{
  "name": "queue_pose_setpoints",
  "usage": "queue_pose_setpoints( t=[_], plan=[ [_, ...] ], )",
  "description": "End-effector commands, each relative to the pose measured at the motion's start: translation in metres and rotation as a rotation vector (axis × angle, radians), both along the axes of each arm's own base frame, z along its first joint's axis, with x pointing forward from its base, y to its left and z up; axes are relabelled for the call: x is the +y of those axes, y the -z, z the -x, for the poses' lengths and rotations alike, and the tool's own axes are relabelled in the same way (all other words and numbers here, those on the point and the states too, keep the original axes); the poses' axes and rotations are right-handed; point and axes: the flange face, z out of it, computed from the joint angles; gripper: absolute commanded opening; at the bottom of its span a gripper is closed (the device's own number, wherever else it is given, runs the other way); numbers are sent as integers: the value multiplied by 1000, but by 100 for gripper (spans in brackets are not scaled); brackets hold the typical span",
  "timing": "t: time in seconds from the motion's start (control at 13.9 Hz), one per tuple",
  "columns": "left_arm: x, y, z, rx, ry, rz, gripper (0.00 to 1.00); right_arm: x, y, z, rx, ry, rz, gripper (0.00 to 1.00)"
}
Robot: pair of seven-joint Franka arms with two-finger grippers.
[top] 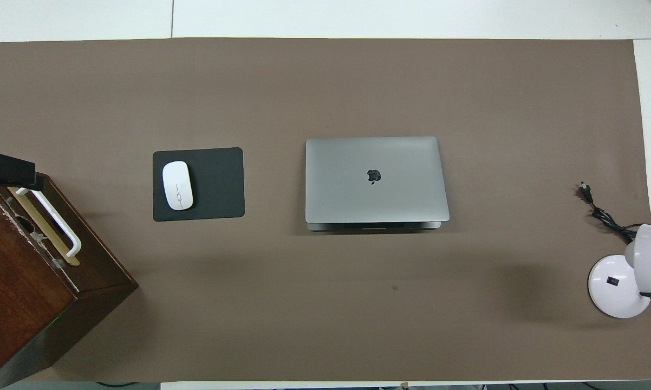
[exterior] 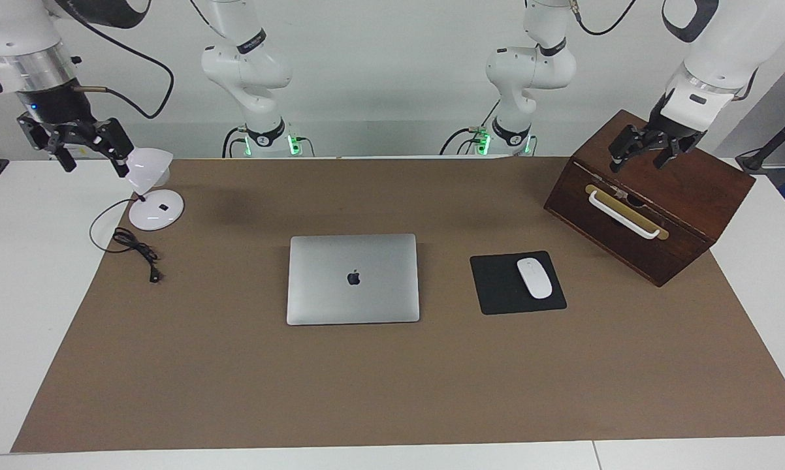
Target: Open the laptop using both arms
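The laptop (exterior: 353, 279) lies shut, and both arms wait up high

We see it flat in the middle of the brown mat (exterior: 392, 385) on the tabletop (exterior: 20, 274), beside the black mouse pad (exterior: 497, 287) with the white mouse (exterior: 534, 278). Our left gripper (exterior: 647, 151) hangs over the wooden box (exterior: 686, 202), fingers spread. Our right gripper (exterior: 82, 147) hangs by the white lamp (exterior: 149, 171), fingers maybe spread too

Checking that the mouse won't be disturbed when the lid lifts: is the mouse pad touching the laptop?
Apart. The overhead view shows a strip of brown mat between the mouse pad and the laptop.
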Motion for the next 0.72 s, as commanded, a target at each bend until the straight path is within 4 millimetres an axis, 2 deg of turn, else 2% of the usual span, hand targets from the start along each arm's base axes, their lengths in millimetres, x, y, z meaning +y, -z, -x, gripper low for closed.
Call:
queue_pose_setpoints(
  t=[0.0, 0.5, 0.65],
  plan=[
    [4, -6, 0, -6, -12, -3, 100, 0, 0, 9, 7, -25, -9, 100],
    [4, -6, -2, -15, -15, -7, 100, 1, -5, 15, 15, -6, -16, 100],
    [5, -6, -2, -21, -17, -9, 100, 2, -11, 9, -28, -4, -9, 100]
  ],
)
